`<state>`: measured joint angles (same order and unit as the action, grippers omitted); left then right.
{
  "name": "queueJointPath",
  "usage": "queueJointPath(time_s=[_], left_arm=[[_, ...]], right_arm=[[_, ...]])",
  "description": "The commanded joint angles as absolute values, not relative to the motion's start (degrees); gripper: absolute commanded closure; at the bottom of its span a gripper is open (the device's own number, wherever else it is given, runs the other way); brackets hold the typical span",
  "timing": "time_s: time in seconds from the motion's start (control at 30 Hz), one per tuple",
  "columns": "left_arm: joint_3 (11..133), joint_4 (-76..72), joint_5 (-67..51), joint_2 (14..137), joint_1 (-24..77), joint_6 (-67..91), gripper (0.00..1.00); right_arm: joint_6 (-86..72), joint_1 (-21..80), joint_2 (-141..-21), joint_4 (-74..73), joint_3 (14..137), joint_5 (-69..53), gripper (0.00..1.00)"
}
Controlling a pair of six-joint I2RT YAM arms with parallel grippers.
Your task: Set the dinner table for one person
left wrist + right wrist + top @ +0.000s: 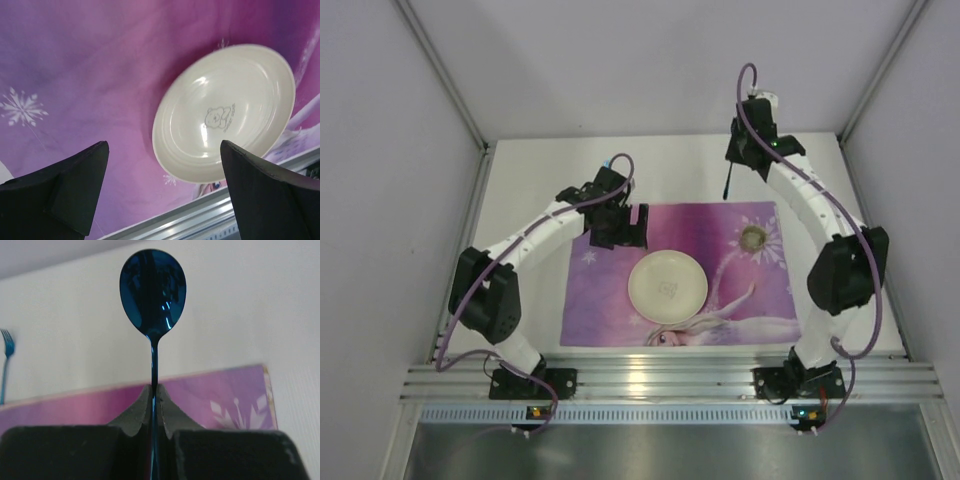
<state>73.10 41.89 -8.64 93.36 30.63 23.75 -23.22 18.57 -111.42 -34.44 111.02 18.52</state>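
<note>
On the white dinner table point(680, 170) lies a purple placemat point(610, 300), and a cream plate point(667, 287) sits at its middle. My left gripper point(620, 228) hovers over the mat's far left corner, open and holding nothing. In the left wrist view the plate point(225, 112) lies ahead of the gripper point(164, 145), whose fingers point(75, 185) stand wide apart. My right gripper point(745, 150) is raised above the table's far right, shut on the handle of a blue spoon point(728, 185). In the right wrist view the spoon point(153, 290) sticks out bowl-first from the gripper point(154, 387).
A blue fork point(6, 360) lies on the bare white table beyond the placemat point(210, 395), at the left edge of the right wrist view. A small round thing point(753, 237) sits on the mat's right part. The ribbed aluminium rail point(670, 380) runs along the near edge.
</note>
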Motion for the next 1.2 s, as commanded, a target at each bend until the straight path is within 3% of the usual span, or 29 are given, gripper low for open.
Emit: queueJointPath(time_s=[0.0,0.17,0.37,0.67,1.03,1.13,1.17], left_arm=[[81.3,42.9,-3.3,96.2,29.5,22.9,0.02],[87.4,42.8,-1.2,99.0,25.8,22.3,0.02],[92.0,40.3,-1.8,101.2,19.5,22.4,0.02],[98.9,40.1,-2.5,107.6,15.1,21.4,0.01],[106.9,38.7,-2.7,118.4,12.2,20.2,0.01],[112.7,39.9,-1.2,123.5,12.1,18.1,0.02],[114.5,39.6,-0.6,124.3,12.1,17.8,0.02]], right_arm=[[-23.6,19.9,-98.2,-32.1,89.3,12.5,1.0],[-24.7,20.6,-84.0,-26.9,62.9,5.6,1.0],[-27.0,21.9,-75.9,-23.3,49.8,1.9,1.0],[-28.7,22.9,-75.1,-20.8,44.0,1.7,1.0],[-28.0,25.9,-81.2,-26.1,48.4,4.1,1.0],[-27.5,26.2,-82.0,-27.7,48.3,4.0,0.89],[-27.2,26.3,-81.9,-28.6,49.0,4.1,0.79]])
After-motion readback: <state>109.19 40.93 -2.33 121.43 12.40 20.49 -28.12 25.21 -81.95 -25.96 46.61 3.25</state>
